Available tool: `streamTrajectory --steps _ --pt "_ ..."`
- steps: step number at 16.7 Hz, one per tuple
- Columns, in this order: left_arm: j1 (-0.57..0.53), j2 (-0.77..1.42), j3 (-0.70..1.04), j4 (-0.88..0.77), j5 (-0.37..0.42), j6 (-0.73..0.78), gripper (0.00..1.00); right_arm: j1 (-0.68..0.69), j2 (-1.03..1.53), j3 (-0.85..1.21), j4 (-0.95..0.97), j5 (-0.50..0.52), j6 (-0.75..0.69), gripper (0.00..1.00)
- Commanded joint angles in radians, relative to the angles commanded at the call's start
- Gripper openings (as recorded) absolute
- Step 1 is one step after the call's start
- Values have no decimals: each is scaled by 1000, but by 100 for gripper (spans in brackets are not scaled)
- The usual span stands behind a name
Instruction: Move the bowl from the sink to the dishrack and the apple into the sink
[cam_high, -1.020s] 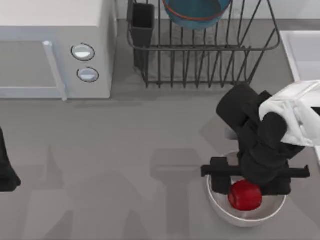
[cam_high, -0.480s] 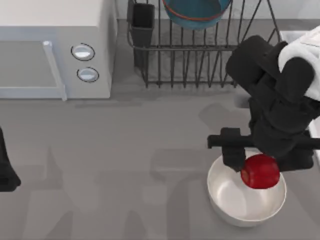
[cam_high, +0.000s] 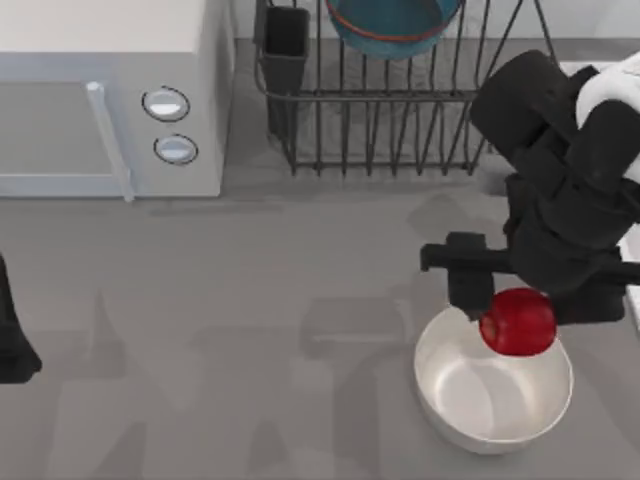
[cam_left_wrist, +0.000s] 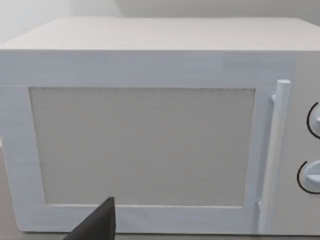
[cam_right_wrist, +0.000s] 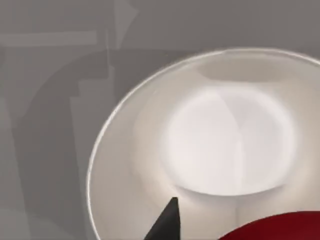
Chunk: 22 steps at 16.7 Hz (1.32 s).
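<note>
Clamped on the apple (cam_high: 518, 322), my right gripper (cam_high: 520, 318) hangs above the far rim of the off-white bowl (cam_high: 470, 415), fingers pressed to the fruit's sides, and the apple is clear of the bowl's floor. Going from big things down: the microwave (cam_high: 110, 95) fills the table's far left corner, and my left gripper (cam_high: 12, 340) sits parked at the left edge facing its door; I cannot tell how its fingers stand. The dishrack (cam_high: 400, 100) stands at the far middle with its utensil cup (cam_high: 285, 45) at the left corner, and the teal-blue bowl (cam_high: 390, 25) rests inside the rack, so I judge that half of the task done. The sink (cam_high: 600, 105) lies at the far right, partly under my right arm. The off-white bowl sits near the front right, empty. In the right wrist view I see the bowl's pale inside below me, one dark fingertip (cam_right_wrist: 167, 222), and the red top of the apple at the frame's edge.

The step in hand is carrying the apple to the sink. Next I should keep the grip firm, hold height over the sink's raised rim, swing right and away, then lower and let go inside the basin. My right arm reaches in from the right, wrist bent down, gripper pointing at the table
</note>
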<state>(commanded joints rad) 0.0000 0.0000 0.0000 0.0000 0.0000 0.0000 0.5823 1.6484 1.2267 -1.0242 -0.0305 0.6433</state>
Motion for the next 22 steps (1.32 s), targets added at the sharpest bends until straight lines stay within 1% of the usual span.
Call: streamTrajectory --steps 3,6,8,13,16,19,22 --pt "0 0 0 0 0 0 100 -109 1 -24 158 -48 -37 0" --pt "0 0 0 0 0 0 100 -269 -7 -76 410 -109 -105 0" --pt "0 0 0 0 0 0 100 -396 -22 -126 630 -152 -166 0" --pt "0 0 0 0 0 0 100 -725 -92 -277 1268 -266 -350 0" --pt "0 0 0 0 0 0 100 -894 -132 -389 1575 -338 -463 0" --pt "0 0 0 0 0 0 100 -1020 -151 -509 1788 -408 -554 0" --pt "0 0 0 0 0 0 100 -1093 -155 -607 1905 -459 -611 0"
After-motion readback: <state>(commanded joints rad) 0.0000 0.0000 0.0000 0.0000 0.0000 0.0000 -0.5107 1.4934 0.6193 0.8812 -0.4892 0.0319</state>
